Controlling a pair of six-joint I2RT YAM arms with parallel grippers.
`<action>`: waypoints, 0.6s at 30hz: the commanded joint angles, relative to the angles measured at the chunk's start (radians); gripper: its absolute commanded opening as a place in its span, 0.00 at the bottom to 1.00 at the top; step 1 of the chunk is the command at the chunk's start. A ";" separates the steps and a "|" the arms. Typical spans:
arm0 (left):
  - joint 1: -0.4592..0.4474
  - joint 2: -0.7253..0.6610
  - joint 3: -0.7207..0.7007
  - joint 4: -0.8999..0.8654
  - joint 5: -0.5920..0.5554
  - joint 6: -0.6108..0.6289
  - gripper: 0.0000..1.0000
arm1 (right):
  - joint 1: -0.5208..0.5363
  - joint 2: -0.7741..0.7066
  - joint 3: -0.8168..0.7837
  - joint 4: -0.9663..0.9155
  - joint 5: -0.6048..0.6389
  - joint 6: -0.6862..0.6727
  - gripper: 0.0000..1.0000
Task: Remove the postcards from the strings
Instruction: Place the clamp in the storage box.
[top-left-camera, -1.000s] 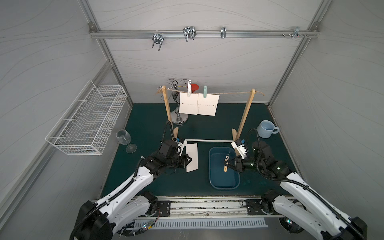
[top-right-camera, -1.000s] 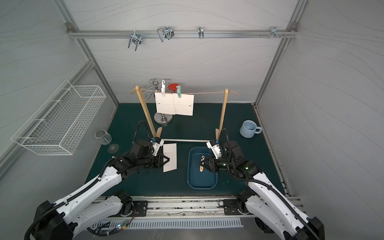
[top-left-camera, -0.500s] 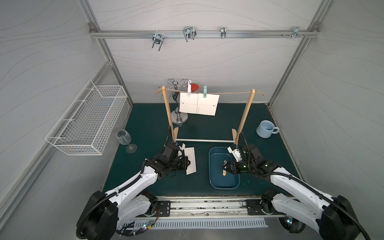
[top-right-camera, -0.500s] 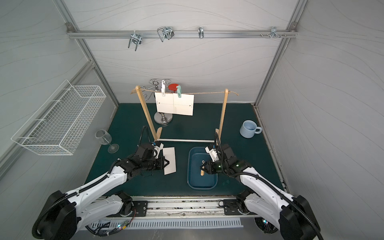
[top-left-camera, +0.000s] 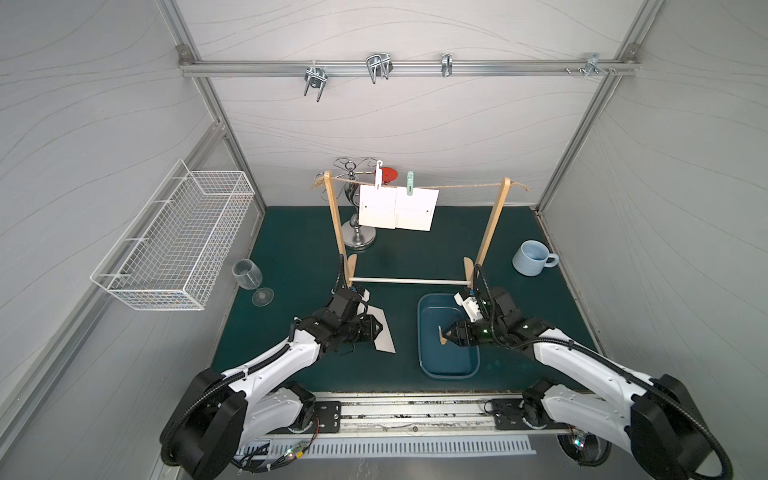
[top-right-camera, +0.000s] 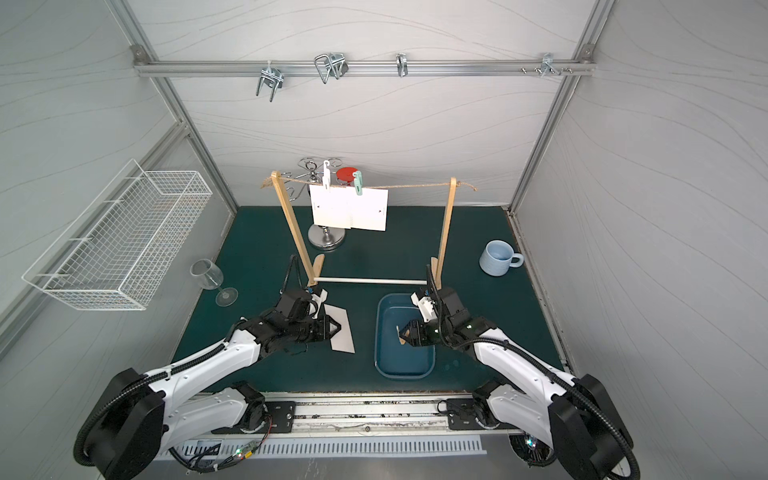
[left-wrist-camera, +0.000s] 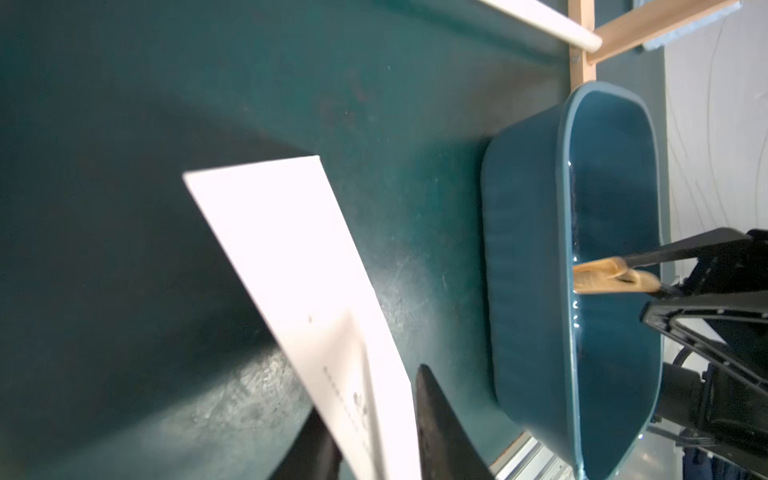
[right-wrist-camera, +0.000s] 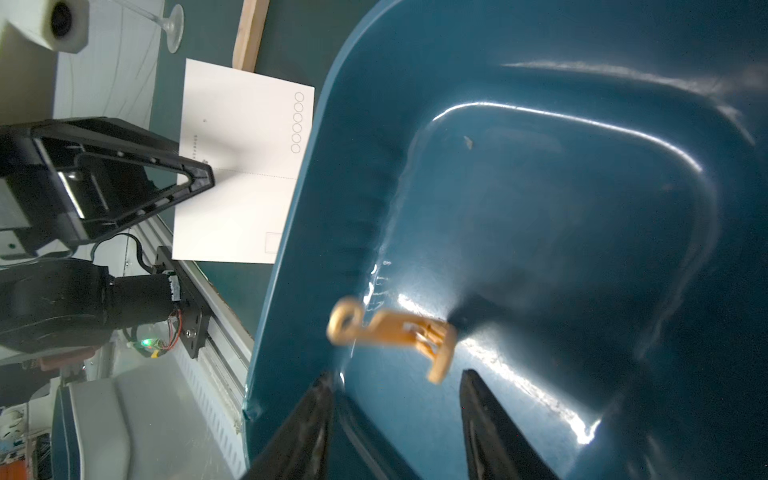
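**Overhead and wrist views of the scene around the wooden rack (top-left-camera: 336, 224), which stands on the green counter (top-left-camera: 291, 232).**

The twine (top-left-camera: 465, 187) runs between the tops of the rack's two uprights. Two cards hang from it, crowded toward the upright on the left arm's side. They are the white-pegged postcard (top-left-camera: 376, 206) and the green-pegged postcard (top-left-camera: 417, 210), with their edges overlapping (a white peg (top-left-camera: 378, 176) and a green peg (top-left-camera: 410, 184) clip them on).

The third postcard (top-left-camera: 385, 336) is off the twine. It is tilted up off the counter just in front of the rack's foot on that same side. The left claw (left-wrist-camera: 368, 388) is spread, and the card's end passes between its fingers.

A blue tub (top-left-camera: 451, 365) sits in front of the rack's other foot. Over the tub the right claw (right-wrist-camera: 397, 374) is spread. A yellow peg (right-wrist-camera: 390, 328), blurred, lies just beyond its fingertips and touches neither of them in the right wrist view.
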 joint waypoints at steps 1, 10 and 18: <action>-0.003 -0.053 0.017 -0.033 -0.069 -0.006 0.35 | 0.006 -0.042 0.028 -0.018 0.036 -0.002 0.56; -0.003 -0.179 0.107 -0.224 -0.184 0.025 0.37 | 0.006 -0.103 0.097 -0.071 0.062 -0.014 0.59; -0.003 -0.211 0.260 -0.314 -0.245 0.076 0.37 | 0.005 -0.108 0.270 -0.116 0.031 -0.064 0.61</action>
